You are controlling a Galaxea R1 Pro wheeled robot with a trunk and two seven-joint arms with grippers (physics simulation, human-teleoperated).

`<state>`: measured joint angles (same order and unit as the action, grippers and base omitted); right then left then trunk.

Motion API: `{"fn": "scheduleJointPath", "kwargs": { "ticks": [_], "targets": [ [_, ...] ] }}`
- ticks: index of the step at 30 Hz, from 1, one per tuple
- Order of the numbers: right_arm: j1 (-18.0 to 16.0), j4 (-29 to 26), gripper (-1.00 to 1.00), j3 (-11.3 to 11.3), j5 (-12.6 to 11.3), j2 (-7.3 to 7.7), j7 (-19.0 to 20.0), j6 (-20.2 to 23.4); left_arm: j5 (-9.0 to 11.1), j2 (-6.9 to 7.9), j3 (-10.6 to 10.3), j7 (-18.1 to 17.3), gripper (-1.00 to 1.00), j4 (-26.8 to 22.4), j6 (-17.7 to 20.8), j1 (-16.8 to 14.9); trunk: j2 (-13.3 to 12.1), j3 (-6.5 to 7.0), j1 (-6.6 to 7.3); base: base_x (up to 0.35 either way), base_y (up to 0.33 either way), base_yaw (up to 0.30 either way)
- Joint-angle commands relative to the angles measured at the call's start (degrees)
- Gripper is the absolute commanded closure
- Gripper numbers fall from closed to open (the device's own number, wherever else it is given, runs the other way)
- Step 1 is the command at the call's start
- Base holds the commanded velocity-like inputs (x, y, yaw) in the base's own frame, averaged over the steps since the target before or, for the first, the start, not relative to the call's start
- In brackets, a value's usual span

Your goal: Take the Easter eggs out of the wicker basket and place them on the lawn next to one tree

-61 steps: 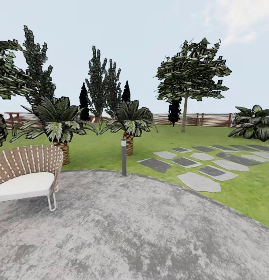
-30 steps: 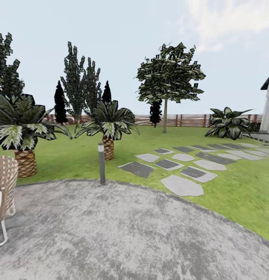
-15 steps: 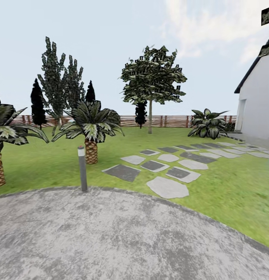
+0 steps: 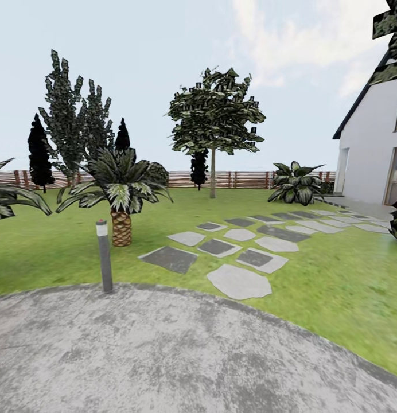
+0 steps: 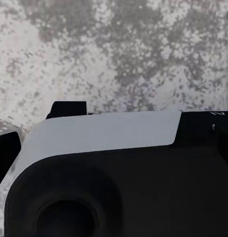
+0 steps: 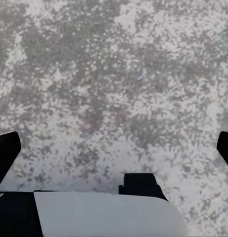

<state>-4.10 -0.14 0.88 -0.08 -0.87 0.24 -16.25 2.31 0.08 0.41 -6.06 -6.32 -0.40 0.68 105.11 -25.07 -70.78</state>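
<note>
The Easter eggs and the wicker basket are out of view. In the head view the lawn [image 4: 336, 275] spreads behind a grey paved circle [image 4: 164, 355]. A tree [image 4: 213, 172] with a slim pale trunk and blocky leaf clumps stands far back, near the brown slat fence [image 4: 244, 179]. My right gripper [image 6: 114, 153] hangs open over the grey paving, its black fingertips [image 6: 5, 158] far apart and nothing between them. My left gripper [image 5: 114, 148] is also spread over the paving, with part of my own white and black body below it.
A short palm [image 4: 121, 223] and a grey bollard light [image 4: 104, 255] stand at the paving's left edge. Flat stepping stones [image 4: 238, 281] run across the grass toward a white house [image 4: 376, 155] at right. A broad-leaved plant [image 4: 295, 183] sits by the fence; black conifers [image 4: 39, 152] rise at left.
The whole head view has swung to the right. The woven chair and most of the left palm have slid out at left, and the white house has come in at right.
</note>
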Motion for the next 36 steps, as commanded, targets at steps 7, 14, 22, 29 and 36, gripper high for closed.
{"fn": "scheduleJointPath", "kwargs": {
  "ticks": [7, 14, 22, 29, 36],
  "targets": [
    [-0.04, 0.05, -1.0, 0.09, -0.03, -0.01, 0.02, -0.19, 0.24, 0.01, 0.03, -0.18, -1.0, -0.09, -0.04, 0.02, 0.02, -0.05, -0.03, 0.317, -0.072, -0.004],
    [-0.04, 0.05, -1.0, 0.09, -0.02, -0.01, 0.02, -0.19, 0.24, 0.01, 0.03, -0.18, -1.0, -0.09, -0.04, 0.02, 0.02, -0.05, -0.03, 0.317, -0.072, 0.0],
    [-0.04, 0.05, -1.0, 0.09, -0.03, -0.01, 0.02, -0.19, 0.24, 0.01, 0.03, -0.18, -1.0, -0.09, -0.04, 0.01, 0.02, 0.03, -0.03, 0.317, -0.072, -0.027],
    [-0.04, 0.05, -1.0, 0.09, -0.02, -0.01, 0.02, -0.19, 0.24, 0.01, 0.03, -0.18, -1.0, -0.09, -0.04, 0.01, 0.02, 0.37, -0.03, 0.317, -0.075, -0.129],
    [-0.04, 0.05, -1.0, 0.09, -0.04, -0.01, 0.02, -0.19, 0.24, 0.01, 0.03, -0.18, -1.0, -0.09, -0.04, 0.02, 0.02, 0.46, -0.03, 0.317, -0.075, -0.034]
  ]
}}
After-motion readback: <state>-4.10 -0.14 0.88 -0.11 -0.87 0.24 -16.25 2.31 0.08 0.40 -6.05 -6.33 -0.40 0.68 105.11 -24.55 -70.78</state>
